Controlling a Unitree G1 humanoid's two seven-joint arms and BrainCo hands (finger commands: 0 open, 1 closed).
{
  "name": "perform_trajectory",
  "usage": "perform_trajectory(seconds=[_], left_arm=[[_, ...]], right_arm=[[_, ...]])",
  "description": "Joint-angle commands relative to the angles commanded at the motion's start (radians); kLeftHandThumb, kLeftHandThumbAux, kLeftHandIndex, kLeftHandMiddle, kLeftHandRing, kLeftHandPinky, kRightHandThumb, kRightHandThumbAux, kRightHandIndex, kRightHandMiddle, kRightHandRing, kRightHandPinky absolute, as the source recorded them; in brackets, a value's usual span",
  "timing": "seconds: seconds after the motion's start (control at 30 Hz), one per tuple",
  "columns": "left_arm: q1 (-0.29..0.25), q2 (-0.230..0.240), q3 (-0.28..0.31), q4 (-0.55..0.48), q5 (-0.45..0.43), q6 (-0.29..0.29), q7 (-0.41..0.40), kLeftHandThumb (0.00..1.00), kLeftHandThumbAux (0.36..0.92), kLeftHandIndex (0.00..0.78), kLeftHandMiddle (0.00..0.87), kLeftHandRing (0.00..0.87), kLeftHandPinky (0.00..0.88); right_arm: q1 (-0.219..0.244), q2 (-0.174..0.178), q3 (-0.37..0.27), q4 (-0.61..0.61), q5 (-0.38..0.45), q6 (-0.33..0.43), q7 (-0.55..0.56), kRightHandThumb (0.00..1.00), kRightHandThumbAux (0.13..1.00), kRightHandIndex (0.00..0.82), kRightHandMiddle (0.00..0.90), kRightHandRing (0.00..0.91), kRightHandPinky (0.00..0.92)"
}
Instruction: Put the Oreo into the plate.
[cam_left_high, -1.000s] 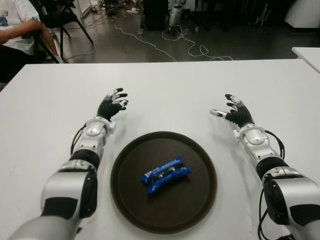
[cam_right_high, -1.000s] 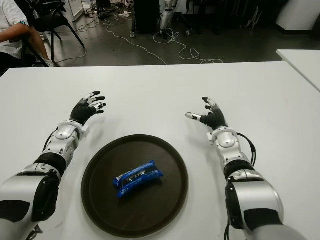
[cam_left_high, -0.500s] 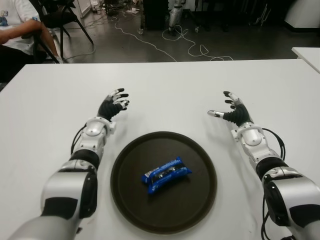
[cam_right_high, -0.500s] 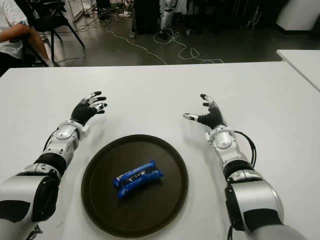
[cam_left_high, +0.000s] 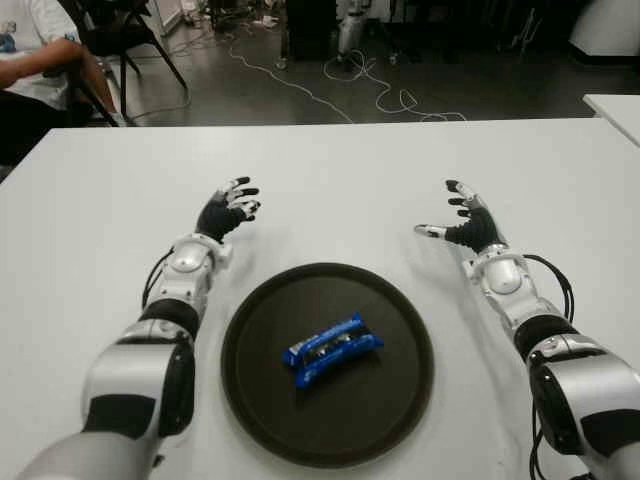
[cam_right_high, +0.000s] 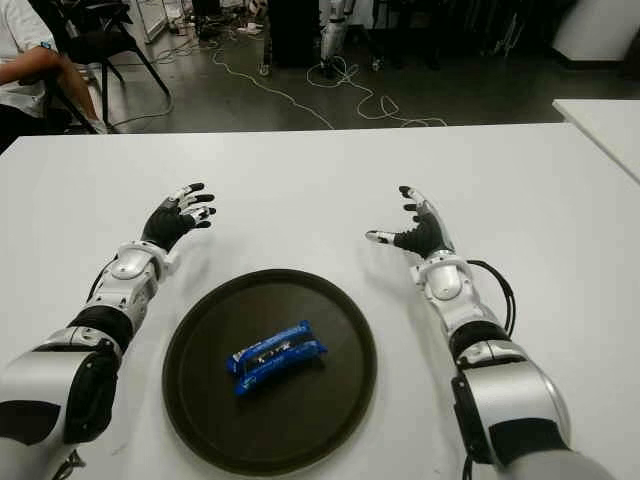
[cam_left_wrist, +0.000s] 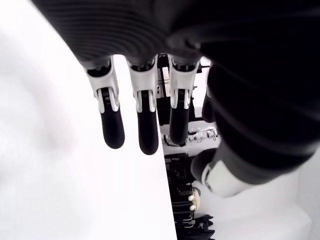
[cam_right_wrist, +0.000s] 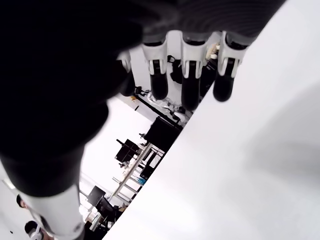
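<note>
A blue Oreo pack (cam_left_high: 332, 350) lies near the middle of the dark round plate (cam_left_high: 260, 400) on the white table (cam_left_high: 330, 180). My left hand (cam_left_high: 229, 208) shows beyond the plate's left rim, fingers spread and holding nothing. My right hand (cam_left_high: 464, 220) shows beyond the plate's right rim, also open and empty, its thumb pointing toward the centre. In the wrist views the left fingers (cam_left_wrist: 141, 112) and the right fingers (cam_right_wrist: 186, 75) stretch out straight above the bare tabletop.
A person in a white shirt (cam_left_high: 35, 55) sits past the table's far left corner beside a black chair (cam_left_high: 120, 35). Cables (cam_left_high: 330, 90) trail over the floor beyond the far edge. A second white table (cam_left_high: 615, 105) stands at the right.
My right hand has drifted slightly farther from me and a little toward the left. The left hand, the plate and the Oreo pack stay where they were.
</note>
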Motion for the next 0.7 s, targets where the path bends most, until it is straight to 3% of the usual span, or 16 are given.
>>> perform_trajectory(seconds=[0.43,0.7], left_arm=[[0.000,0.002,0.003,0.000,-0.003,0.007,-0.019,0.009,0.771,0.141,0.215,0.237,0.255],[0.001,0.006,0.000,0.001,0.000,0.007,-0.036,0.000,0.731,0.141,0.218,0.235,0.234]], right_arm=[[0.002,0.000,0.015,0.002,-0.012,-0.005,-0.032,0.000,0.786,0.120,0.190,0.211,0.236],[0.003,0.002,0.024,0.003,-0.019,-0.008,-0.054,0.000,0.795,0.120,0.192,0.214,0.226]])
